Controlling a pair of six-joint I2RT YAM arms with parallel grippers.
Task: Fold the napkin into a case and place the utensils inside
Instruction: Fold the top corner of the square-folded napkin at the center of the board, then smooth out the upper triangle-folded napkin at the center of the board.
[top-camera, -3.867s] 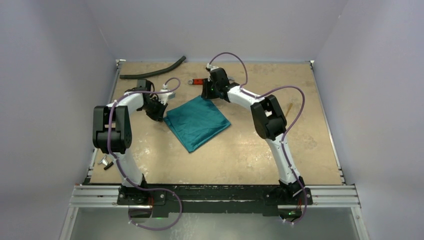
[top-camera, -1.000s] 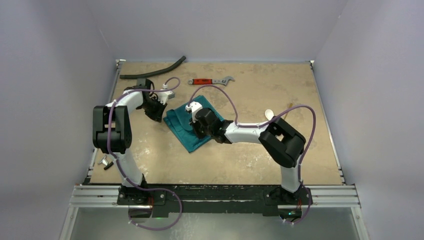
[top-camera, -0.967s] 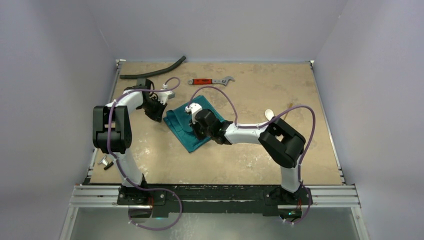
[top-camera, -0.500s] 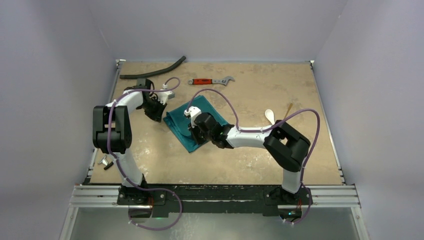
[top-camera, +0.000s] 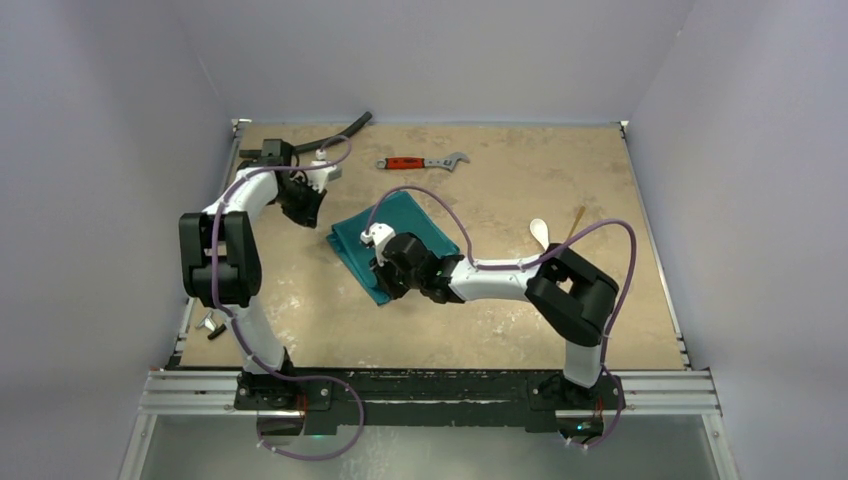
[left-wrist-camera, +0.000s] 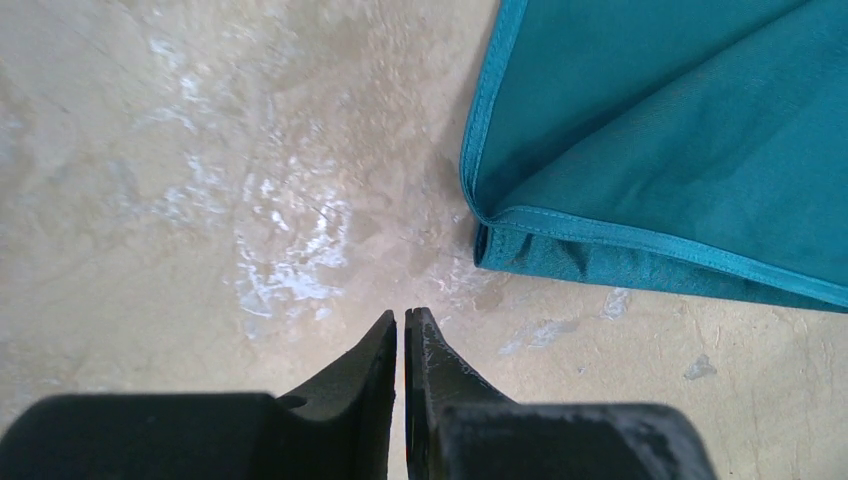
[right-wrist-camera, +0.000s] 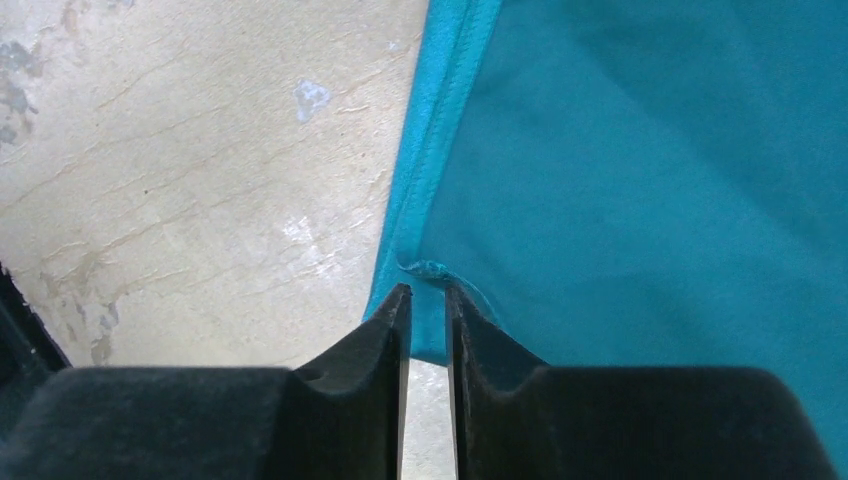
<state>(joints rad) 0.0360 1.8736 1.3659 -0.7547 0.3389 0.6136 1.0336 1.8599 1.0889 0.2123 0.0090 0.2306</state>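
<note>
Napkin (top-camera: 410, 225): teal, folded, flat on counter (top-camera: 520, 170).
Left jaws: pressed together, empty, beside napkin corner.
Right jaws: narrow slit, over napkin hem.

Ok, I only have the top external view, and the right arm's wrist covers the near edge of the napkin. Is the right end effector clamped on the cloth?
Observer: No clear clamp. In the right wrist view, the right end effector shows a narrow gap, with its tips right at the hemmed edge of the napkin.
Operator: Any bunching there?
Observer: Yes, a small pucker in the hem just ahead of the tips. The cloth beyond it lies smooth.
Operator: And the left end effector?
Observer: Shut on nothing. It is over bare table, apart from the napkin's layered corner.
</note>
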